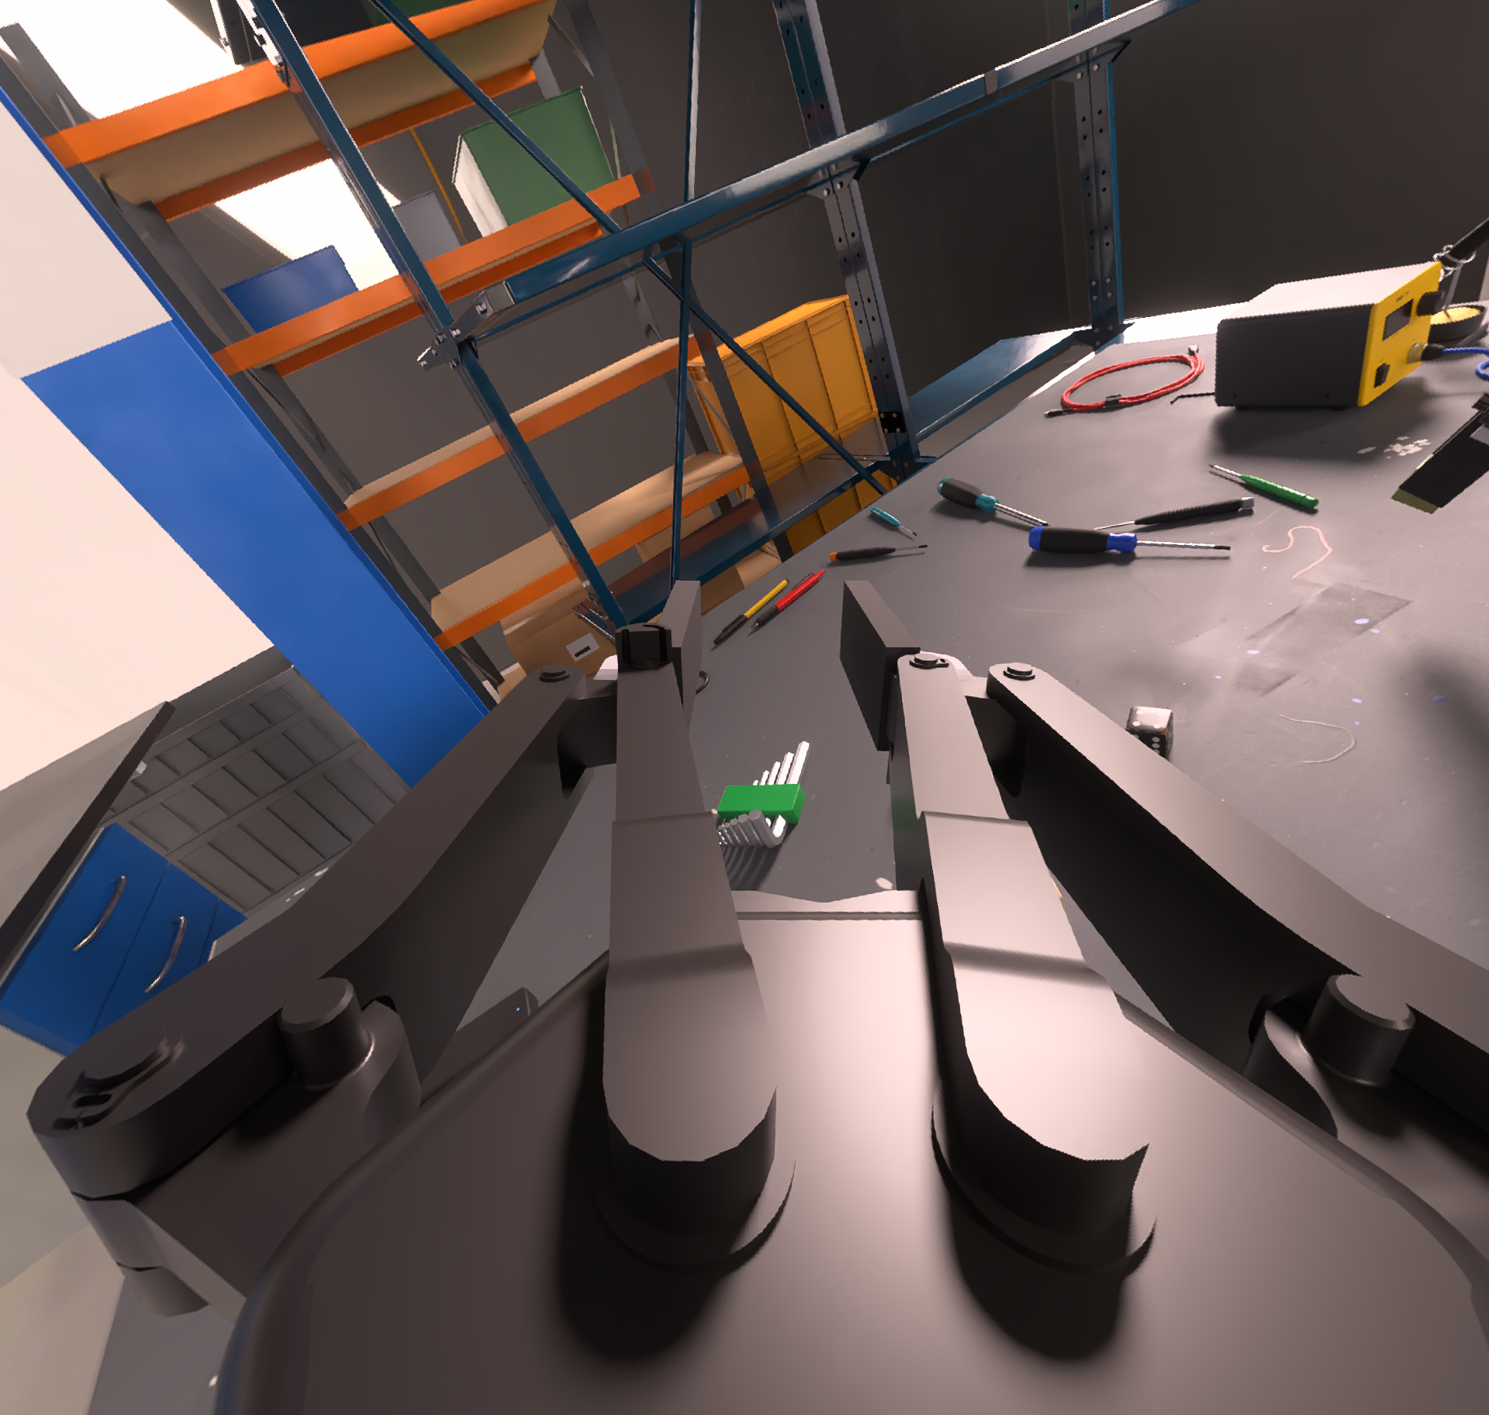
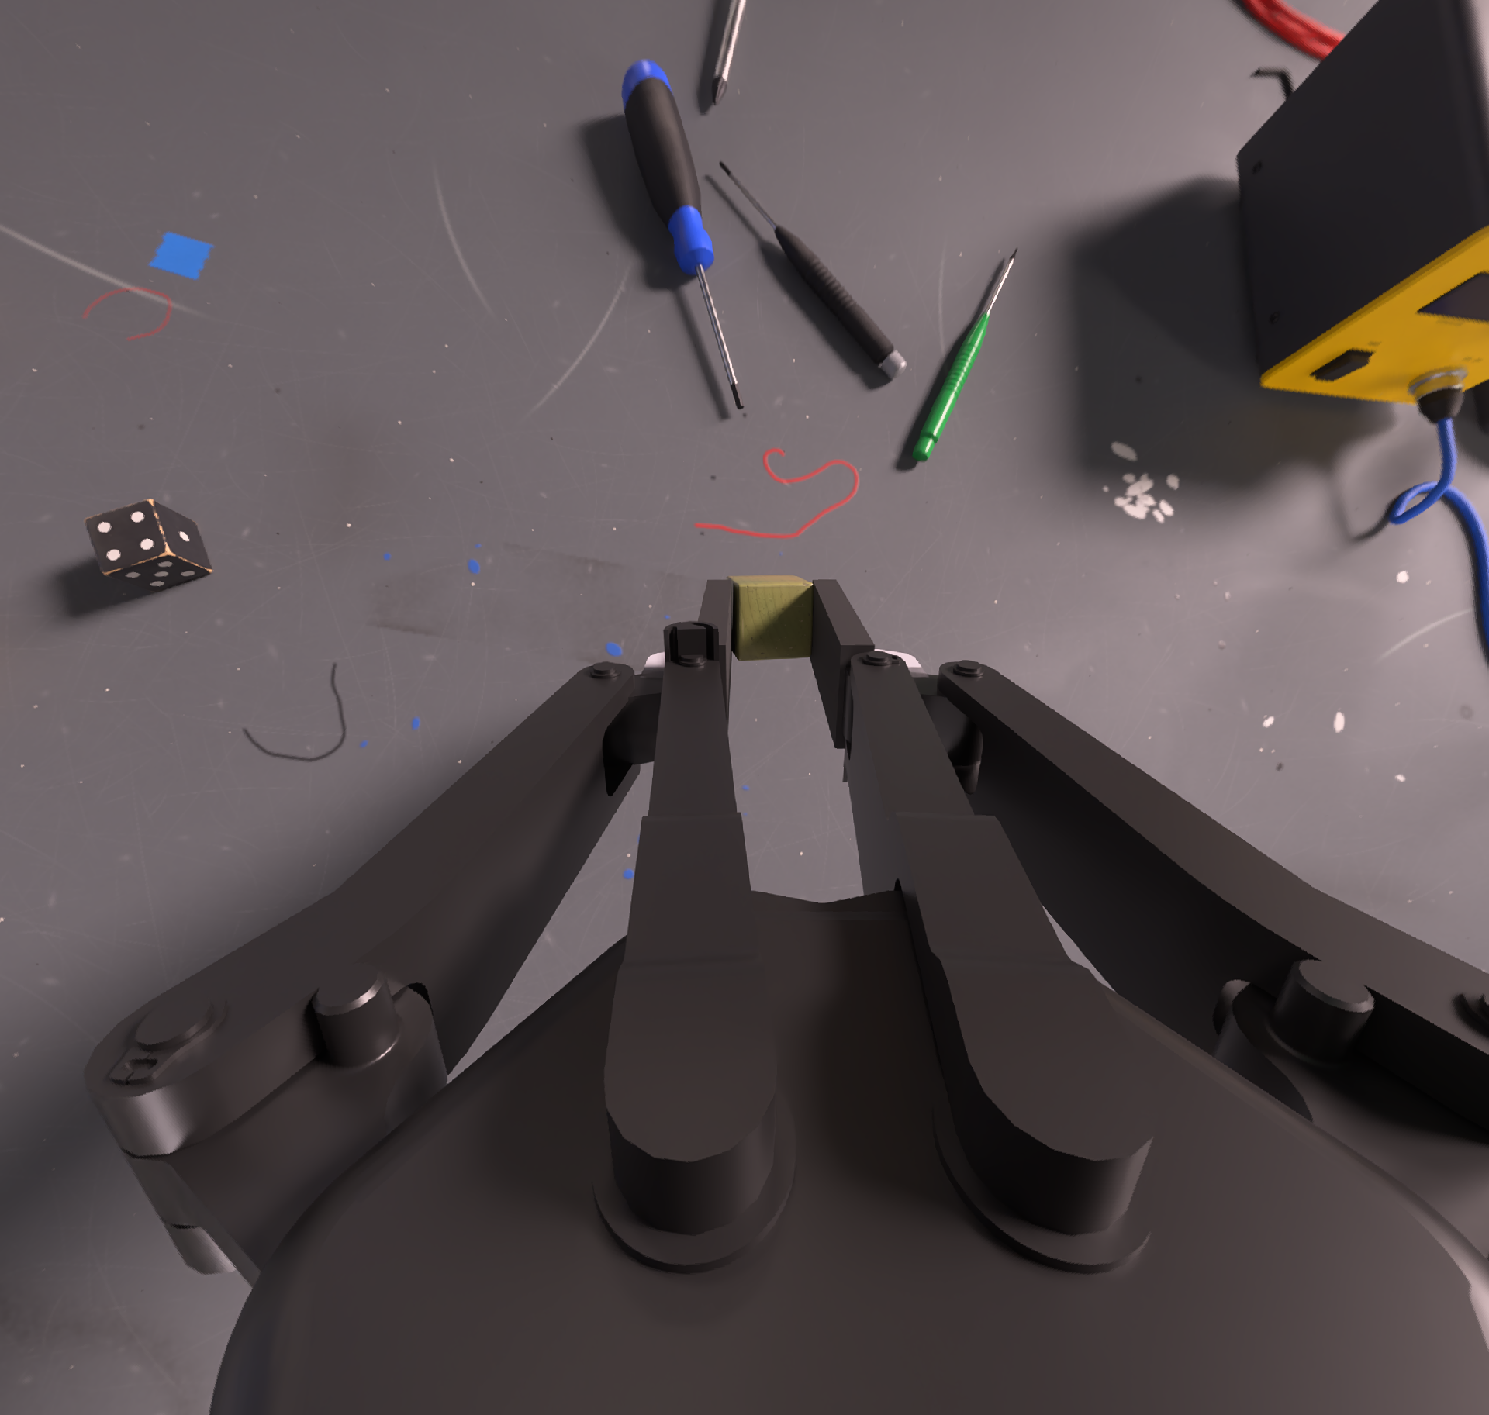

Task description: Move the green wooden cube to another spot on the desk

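In the right wrist view my right gripper (image 2: 772,599) is shut on the green wooden cube (image 2: 769,617), a small olive-green block held between both fingertips above the grey desk (image 2: 403,410). Whether the cube touches the desk I cannot tell. In the left wrist view my left gripper (image 1: 769,599) is open and empty, held above the desk (image 1: 1209,651) near its left edge. A bit of the cube shows at the right edge of the left wrist view.
Screwdrivers lie ahead of the cube: blue-black (image 2: 673,192), black (image 2: 830,297), green (image 2: 959,361). A black die (image 2: 145,547) sits at left, a yellow-black box (image 2: 1386,232) with a blue cable at right. A green hex key set (image 1: 761,808), the die (image 1: 1150,728) and shelving (image 1: 564,329) show in the left wrist view.
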Controlling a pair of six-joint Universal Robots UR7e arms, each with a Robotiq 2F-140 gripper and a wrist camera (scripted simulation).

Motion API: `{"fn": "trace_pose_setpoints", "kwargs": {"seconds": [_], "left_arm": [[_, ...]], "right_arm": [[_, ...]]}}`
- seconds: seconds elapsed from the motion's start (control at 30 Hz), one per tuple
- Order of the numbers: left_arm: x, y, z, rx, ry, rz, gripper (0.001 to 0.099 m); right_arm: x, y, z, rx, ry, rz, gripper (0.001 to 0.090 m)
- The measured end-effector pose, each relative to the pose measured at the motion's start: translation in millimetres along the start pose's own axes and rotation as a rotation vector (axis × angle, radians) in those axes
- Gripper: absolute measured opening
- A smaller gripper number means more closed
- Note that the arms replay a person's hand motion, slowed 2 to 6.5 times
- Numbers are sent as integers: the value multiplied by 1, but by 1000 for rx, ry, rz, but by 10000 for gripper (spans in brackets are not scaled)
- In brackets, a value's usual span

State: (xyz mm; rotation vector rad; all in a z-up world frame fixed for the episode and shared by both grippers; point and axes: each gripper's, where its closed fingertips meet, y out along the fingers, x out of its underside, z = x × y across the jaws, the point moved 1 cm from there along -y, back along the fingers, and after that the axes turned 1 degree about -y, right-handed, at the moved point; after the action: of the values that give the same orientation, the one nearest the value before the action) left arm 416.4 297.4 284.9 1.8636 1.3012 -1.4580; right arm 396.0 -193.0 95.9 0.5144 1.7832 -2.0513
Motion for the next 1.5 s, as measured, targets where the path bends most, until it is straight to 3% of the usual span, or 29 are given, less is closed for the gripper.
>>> {"fn": "trace_pose_setpoints", "kwargs": {"seconds": [0.5, 1.5], "left_arm": [[3, 4, 5, 9, 16, -17, 472], [7, 11, 17, 29, 45, -42, 474]], "right_arm": [[16, 24, 6, 21, 34, -111, 267], [28, 47, 3, 23, 38, -196, 267]]}}
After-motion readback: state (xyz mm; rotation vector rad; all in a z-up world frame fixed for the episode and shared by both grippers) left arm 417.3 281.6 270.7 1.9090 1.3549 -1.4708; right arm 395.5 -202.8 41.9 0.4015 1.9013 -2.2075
